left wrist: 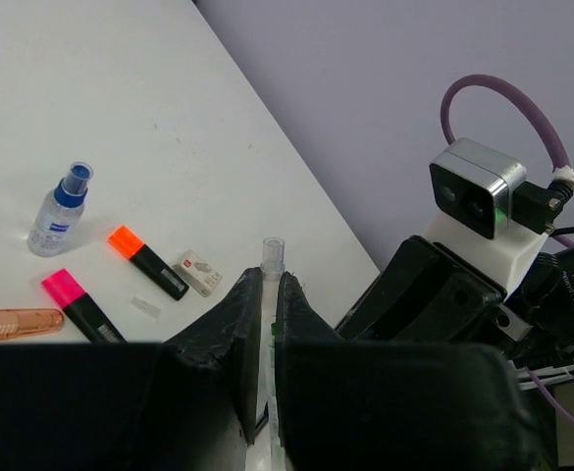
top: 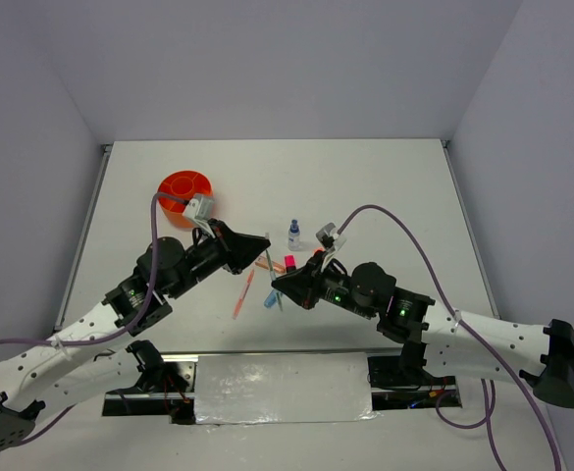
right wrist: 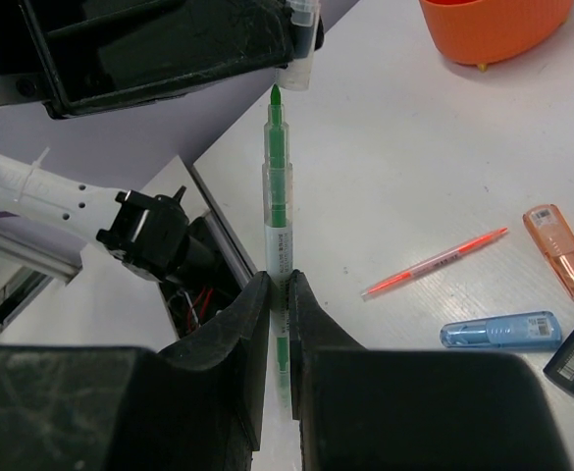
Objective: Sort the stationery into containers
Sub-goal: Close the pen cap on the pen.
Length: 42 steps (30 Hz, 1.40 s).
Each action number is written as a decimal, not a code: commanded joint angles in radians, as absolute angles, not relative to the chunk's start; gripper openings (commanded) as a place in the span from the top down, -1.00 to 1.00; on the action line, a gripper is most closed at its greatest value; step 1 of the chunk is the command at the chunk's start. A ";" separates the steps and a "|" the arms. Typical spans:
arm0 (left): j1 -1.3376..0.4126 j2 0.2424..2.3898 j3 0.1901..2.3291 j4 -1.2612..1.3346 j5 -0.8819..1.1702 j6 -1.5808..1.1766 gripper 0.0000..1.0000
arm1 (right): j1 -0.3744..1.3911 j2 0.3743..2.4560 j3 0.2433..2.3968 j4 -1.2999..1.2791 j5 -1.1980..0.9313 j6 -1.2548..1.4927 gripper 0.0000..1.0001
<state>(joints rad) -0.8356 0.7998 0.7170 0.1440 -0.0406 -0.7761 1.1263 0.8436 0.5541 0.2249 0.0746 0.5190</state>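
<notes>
**Two pincers hold a pen and its cap, tip to mouth**

The left pincer [left wrist: 269, 285] is pinched narrow on what looks like a clear cap [left wrist: 272, 251]. The cap's open end pokes out just past the fingertips. Ahead of this pincer and to its left, several things lie on the table, none touching it. Among them are a blue-capped bottle [left wrist: 59, 208], an orange highlighter [left wrist: 147, 260], a pink highlighter [left wrist: 80, 304] and a white eraser [left wrist: 198, 272].

The right pincer [right wrist: 277, 287] is also narrow, clamped on the clear barrel of a green pen [right wrist: 277, 196]. The pen runs straight out ahead of the fingertips. Its green nib points at the cap and stops just short of it. To this pincer's right lie a thin orange pen [right wrist: 434, 263] and a blue marker [right wrist: 502, 331]. The orange cup [right wrist: 493, 25] stands farther ahead, also to the right.

The pen is probably light and stiff, with smooth plastic that could slide or pivot between the jaws. A hold on the barrel behind the nib, as here, seems soundest. The cap is likely thin-walled and is best held near its closed end.
</notes>
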 commanded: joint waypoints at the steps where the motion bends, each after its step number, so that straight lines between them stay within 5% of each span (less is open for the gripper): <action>1: -0.836 0.773 0.735 0.167 -0.072 -0.744 0.92 | 1.132 0.828 0.552 0.278 0.071 0.526 1.00; 42: -0.836 0.816 0.690 0.245 -0.015 -0.764 0.97 | 1.129 0.882 0.686 0.267 0.229 0.531 1.00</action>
<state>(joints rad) -0.8349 0.8124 0.6987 0.2066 -0.0395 -0.7635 1.1263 0.8776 0.6163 0.1928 0.1757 0.5236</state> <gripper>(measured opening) 0.173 0.154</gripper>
